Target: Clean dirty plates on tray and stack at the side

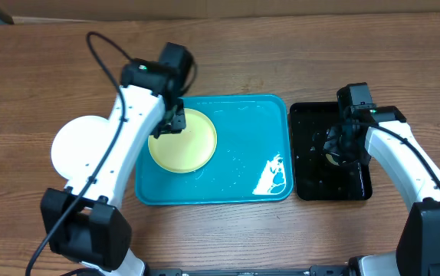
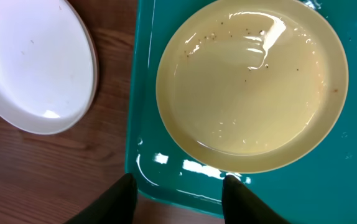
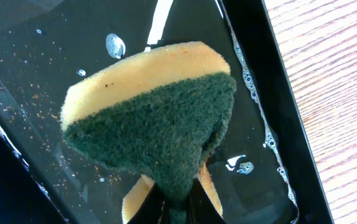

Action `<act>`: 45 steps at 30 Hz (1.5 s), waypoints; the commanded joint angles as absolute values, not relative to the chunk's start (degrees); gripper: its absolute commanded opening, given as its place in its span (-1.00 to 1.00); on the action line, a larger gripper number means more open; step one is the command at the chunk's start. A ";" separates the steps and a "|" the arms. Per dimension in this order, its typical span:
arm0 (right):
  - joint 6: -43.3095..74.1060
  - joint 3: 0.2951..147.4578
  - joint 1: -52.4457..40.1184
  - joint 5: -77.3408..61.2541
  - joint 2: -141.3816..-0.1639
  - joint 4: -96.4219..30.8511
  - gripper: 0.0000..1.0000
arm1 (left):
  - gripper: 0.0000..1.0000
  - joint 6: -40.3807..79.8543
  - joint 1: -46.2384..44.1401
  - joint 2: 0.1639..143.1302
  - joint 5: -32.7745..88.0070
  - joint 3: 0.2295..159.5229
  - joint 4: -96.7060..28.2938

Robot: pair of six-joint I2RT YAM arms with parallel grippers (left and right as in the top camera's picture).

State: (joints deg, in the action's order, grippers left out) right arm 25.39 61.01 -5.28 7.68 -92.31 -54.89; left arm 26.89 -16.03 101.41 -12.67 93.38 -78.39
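Teal-blue rectangular plastic tray [image 1: 243,153] lies in the middle of the wooden table [image 1: 51,61], its surface wet and glossy, with a white shine toward its near right corner. It holds one thing: a pale yellow-green round plate [image 1: 182,139], lying flat at the left end of the tray and a little toward the far side. From the left wrist camera the plate is wet and shiny, with a few tiny dark specks scattered over it.

Left of the tray, on the bare wood and apart from its edge, sits a white round plate [image 1: 78,146], partly covered from above by the left arm. What shows of its face is clean.

The left gripper [image 2: 180,180] hangs over the left side of the tray at the yellow-green plate's rim. Its two dark fingers [image 2: 113,202] are spread apart and grasp nothing; the tray's edge shows between them.

At the right, just beside the teal tray, is a black rectangular tray [image 1: 312,188], narrower, wet, with soap bubbles and fine specks on its floor. Over it the right gripper [image 3: 177,205] is clenched on a yellow sponge with a dark green scouring face [image 3: 147,118], pinching it across its middle.
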 commanded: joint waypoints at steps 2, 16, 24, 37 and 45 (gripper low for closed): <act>25.02 60.75 -5.13 4.86 -91.79 -54.06 -0.90 | -0.07 27.46 -10.07 100.05 -0.71 93.71 -79.40; 14.13 54.06 -5.13 -15.64 -96.38 -45.54 -0.92 | 0.04 27.46 -6.66 100.07 7.35 80.86 -72.51; 37.47 54.06 -1.50 7.18 -97.65 -53.21 -0.92 | -0.03 26.76 -6.66 100.07 7.11 76.66 -70.57; 21.67 54.06 -3.25 -7.70 -97.65 -51.27 -0.92 | -0.07 26.61 -6.68 100.07 7.11 76.66 -70.19; 27.90 54.06 0.45 -6.26 -97.65 -47.16 -0.92 | -0.07 26.59 -6.68 100.07 7.09 76.66 -70.19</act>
